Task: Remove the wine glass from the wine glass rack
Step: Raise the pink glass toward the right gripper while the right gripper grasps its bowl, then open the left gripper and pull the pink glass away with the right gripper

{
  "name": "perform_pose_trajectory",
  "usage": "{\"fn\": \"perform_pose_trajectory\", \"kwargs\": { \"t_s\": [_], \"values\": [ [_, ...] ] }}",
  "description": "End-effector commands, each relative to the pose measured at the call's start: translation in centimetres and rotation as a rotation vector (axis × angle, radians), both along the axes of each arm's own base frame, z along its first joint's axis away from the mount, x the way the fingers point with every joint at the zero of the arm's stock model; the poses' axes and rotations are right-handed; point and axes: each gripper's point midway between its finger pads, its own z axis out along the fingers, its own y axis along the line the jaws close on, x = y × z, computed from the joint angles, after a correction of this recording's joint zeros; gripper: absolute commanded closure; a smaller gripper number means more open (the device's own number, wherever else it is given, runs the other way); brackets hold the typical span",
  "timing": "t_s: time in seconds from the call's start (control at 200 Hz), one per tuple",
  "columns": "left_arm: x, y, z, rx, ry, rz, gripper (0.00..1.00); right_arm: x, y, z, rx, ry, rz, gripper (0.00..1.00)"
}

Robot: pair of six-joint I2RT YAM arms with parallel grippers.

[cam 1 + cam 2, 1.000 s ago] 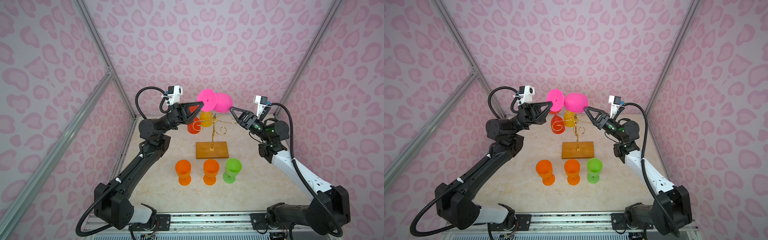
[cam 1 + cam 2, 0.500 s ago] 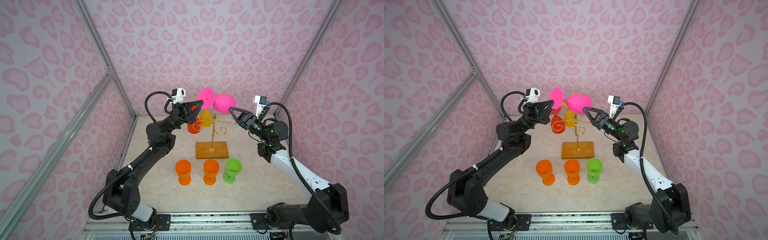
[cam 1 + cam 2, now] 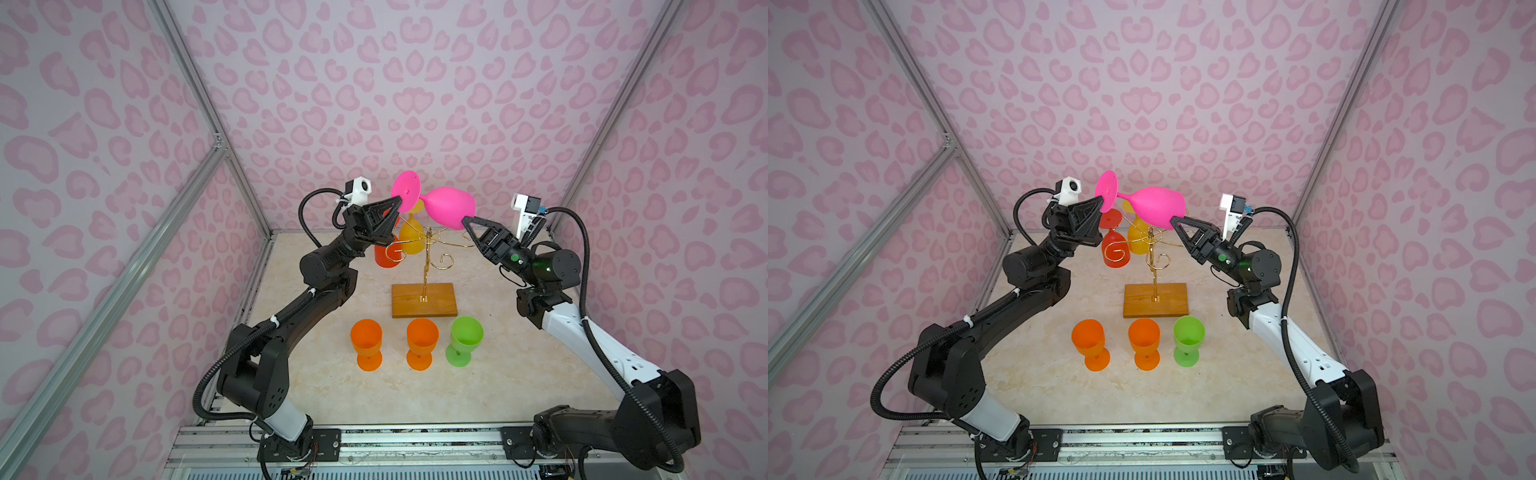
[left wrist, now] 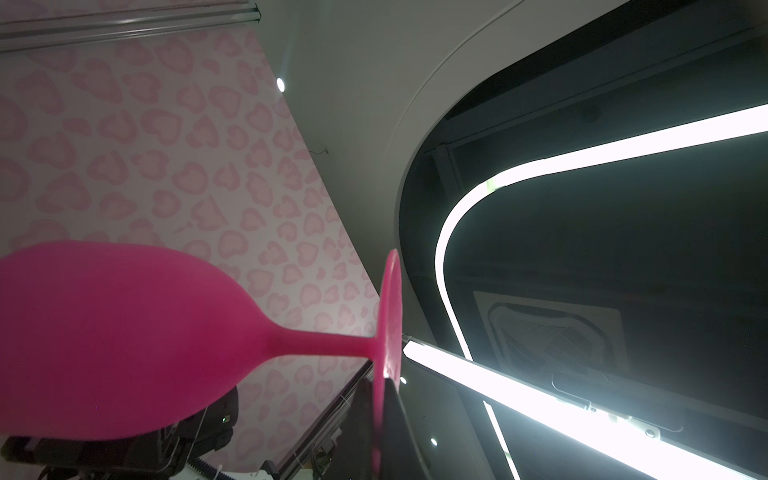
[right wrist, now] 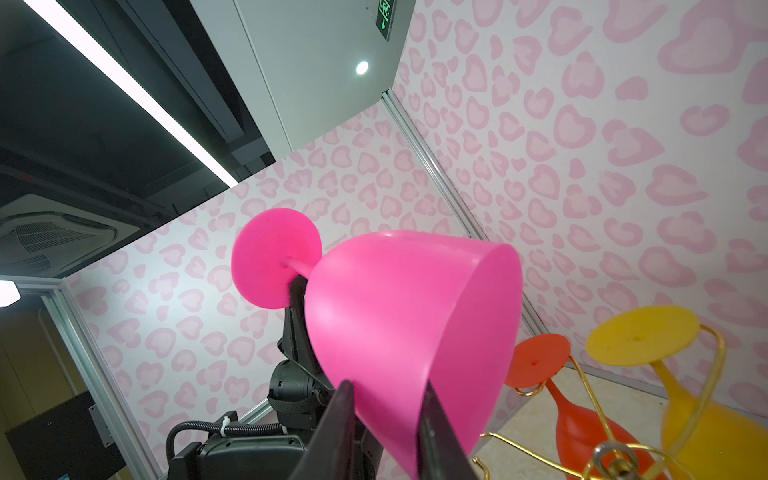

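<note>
Pink booth (image 3: 374, 83), wine glass (image 3: 451, 205) (aloft)

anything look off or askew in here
The pink wine glass lies sideways in mid-air above the wine glass rack, foot pinched by the left end effector, the right end effector bracketing its bowl rim. The red glass and yellow glass hang bowl-down on the rack, so it alone is tilted.

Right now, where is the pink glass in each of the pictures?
In a top view: pink glass centre, lying sideways above the rack.
In a top view: pink glass centre too, above the rack.
Left wrist: fills the lower left.
Right wrist: centre, bowl nearest.
Shared landmark: the left gripper pinching its foot, in all four.
</note>
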Motion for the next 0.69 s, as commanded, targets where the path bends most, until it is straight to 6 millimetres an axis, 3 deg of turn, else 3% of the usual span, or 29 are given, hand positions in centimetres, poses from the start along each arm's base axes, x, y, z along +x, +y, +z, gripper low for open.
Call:
{"fn": "perform_pose_trajectory", "kwargs": {
  "t_s": [0.0, 0.41, 0.69],
  "values": [
    [-0.2, -0.4, -0.5, 0.006, 0.018, -0.044, 0.92, -2.1, 0.2, 0.8, 0.001, -0.090, 0.057, 0.80],
    [0.7, -0.8, -1.1, 0.001, 0.051, -0.048, 0.83, -3.1, -0.1, 1.2, 0.019, -0.132, 0.056, 1.00],
    [0.8, -0.8, -1.4, 0.005, 0.049, -0.040, 0.70, -3.0, -0.7, 2.1, 0.022, -0.136, 0.018, 1.00]
  ]
}}
